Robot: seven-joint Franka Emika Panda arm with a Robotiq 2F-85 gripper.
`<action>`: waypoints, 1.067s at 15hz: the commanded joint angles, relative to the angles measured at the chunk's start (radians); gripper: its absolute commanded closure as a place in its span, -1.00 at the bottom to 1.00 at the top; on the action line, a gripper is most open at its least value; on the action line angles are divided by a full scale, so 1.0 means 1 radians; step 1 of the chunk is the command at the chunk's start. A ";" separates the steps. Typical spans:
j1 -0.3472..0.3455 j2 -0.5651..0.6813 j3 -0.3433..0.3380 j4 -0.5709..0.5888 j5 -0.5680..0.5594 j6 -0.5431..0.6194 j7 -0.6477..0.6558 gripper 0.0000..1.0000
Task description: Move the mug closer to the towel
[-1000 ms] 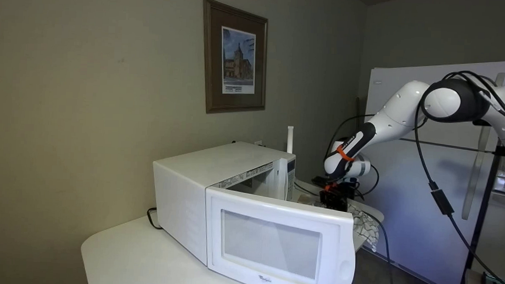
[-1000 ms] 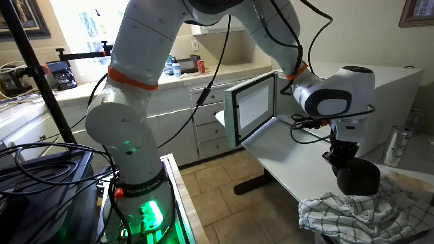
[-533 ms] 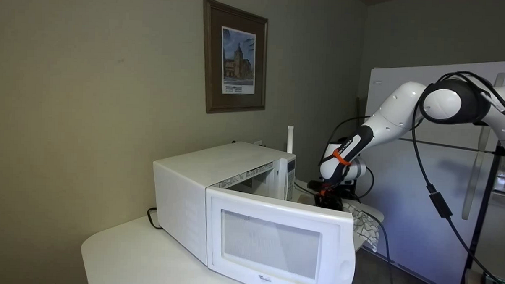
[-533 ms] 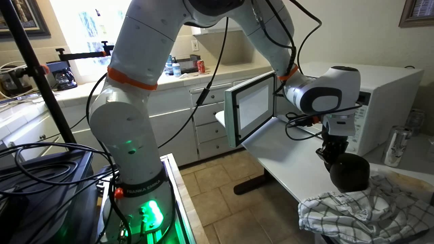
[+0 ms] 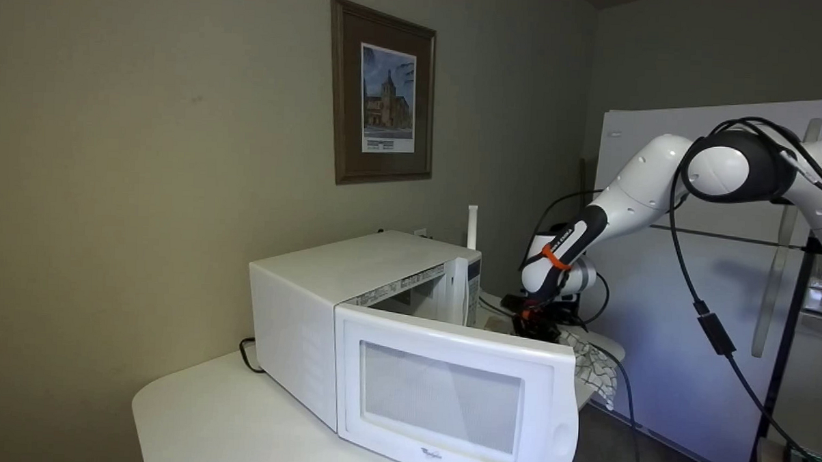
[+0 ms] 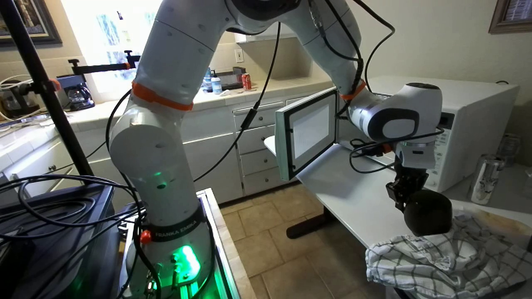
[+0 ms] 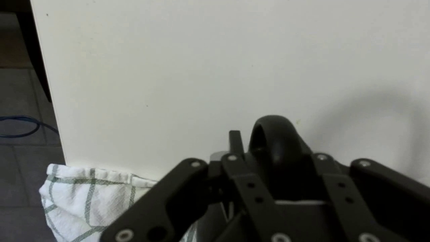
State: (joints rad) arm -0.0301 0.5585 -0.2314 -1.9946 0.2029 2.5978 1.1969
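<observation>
Round black mug (image 6: 428,212) is seen lower right, near the white checked cloth towel (image 6: 444,265). Its handle (image 7: 279,136) is straddled by the parted black claw (image 7: 271,148), presumably for release.

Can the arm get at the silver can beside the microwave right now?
Probably not directly: the mug's handle sits between the tool's fingers, so it should back clear first. Then likely yes: nothing covers the can.

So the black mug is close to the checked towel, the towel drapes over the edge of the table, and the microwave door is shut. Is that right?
Not quite: the microwave door is open, as both exterior views show. The rest stands: the black mug is close to the checked towel, which drapes over the edge of the table.
</observation>
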 commanded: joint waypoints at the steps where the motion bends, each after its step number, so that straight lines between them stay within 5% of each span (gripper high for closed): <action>1: -0.007 -0.038 -0.005 -0.030 -0.001 0.002 0.013 -0.37; 5: -0.010 -0.089 -0.005 -0.053 -0.008 0.000 0.001 -0.98; 11: -0.010 -0.231 -0.004 -0.141 -0.040 -0.007 -0.055 -0.99; 16: -0.045 -0.497 0.003 -0.356 -0.084 0.123 -0.320 -1.00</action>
State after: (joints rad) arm -0.0434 0.2577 -0.2394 -2.1769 0.1508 2.6637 1.0156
